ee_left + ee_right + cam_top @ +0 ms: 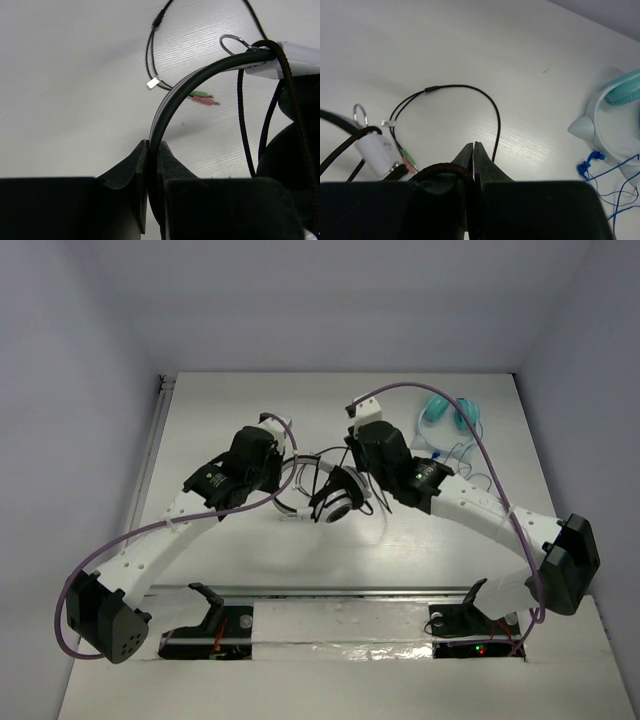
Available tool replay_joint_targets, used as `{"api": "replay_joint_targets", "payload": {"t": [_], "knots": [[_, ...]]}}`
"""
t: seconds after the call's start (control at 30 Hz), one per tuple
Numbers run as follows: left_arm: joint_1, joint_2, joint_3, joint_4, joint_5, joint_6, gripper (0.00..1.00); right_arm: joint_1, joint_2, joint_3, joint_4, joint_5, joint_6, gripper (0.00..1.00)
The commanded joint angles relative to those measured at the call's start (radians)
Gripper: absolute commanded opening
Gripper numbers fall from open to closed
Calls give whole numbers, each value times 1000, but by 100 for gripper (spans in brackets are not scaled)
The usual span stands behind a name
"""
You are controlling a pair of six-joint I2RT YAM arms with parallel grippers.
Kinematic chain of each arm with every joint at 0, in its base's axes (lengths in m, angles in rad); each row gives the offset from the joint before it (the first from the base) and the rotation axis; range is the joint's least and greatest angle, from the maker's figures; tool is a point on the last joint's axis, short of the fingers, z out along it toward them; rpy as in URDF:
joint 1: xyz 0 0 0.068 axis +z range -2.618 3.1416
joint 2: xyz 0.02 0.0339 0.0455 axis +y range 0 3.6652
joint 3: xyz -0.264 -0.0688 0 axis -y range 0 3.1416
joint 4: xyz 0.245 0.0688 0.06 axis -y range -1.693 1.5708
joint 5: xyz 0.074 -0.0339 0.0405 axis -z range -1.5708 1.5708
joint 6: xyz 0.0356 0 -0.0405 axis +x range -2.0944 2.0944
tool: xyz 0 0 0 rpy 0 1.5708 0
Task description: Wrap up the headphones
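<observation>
The black-and-white headphones (335, 495) sit mid-table between both arms, held a little above it. My left gripper (287, 462) is shut on the thin black headband (172, 97), which arches up from between its jaws (154, 147) to a white cup mount (295, 60). My right gripper (362, 458) is shut on nothing; the braided black cable (442, 169) only drapes over its fingers. The thin end of the cable (470, 89) lies in a loop on the table, ending in green and pink plugs (409, 161).
Teal headphones (450, 412) with a thin blue cord (602, 172) lie at the far right of the white table (250, 560), close to the right arm. Grey walls enclose the table on three sides.
</observation>
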Motion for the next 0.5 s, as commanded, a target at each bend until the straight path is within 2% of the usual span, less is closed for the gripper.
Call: {"api": "replay_joint_targets", "payload": {"t": [0.0,0.07,0.1,0.2,0.27,0.4,0.47], "knots": [[-6,-35,-3,75,157,14,0,-78,-9,35,160,-13,-35,11],[-6,-38,1,76,179,16,0,-104,-8,37,164,-68,-41,18],[-6,-44,6,79,186,16,0,-105,-5,35,164,-140,-41,25],[-6,-58,33,78,197,3,0,-147,-5,-6,207,-261,-18,32],[-6,-62,55,69,197,-6,0,-181,-13,-66,290,-352,25,33],[-6,-81,109,58,212,-18,0,-270,-9,-187,518,-719,141,33],[-6,-91,123,50,212,-26,0,-295,10,-221,624,-823,193,33]]}}
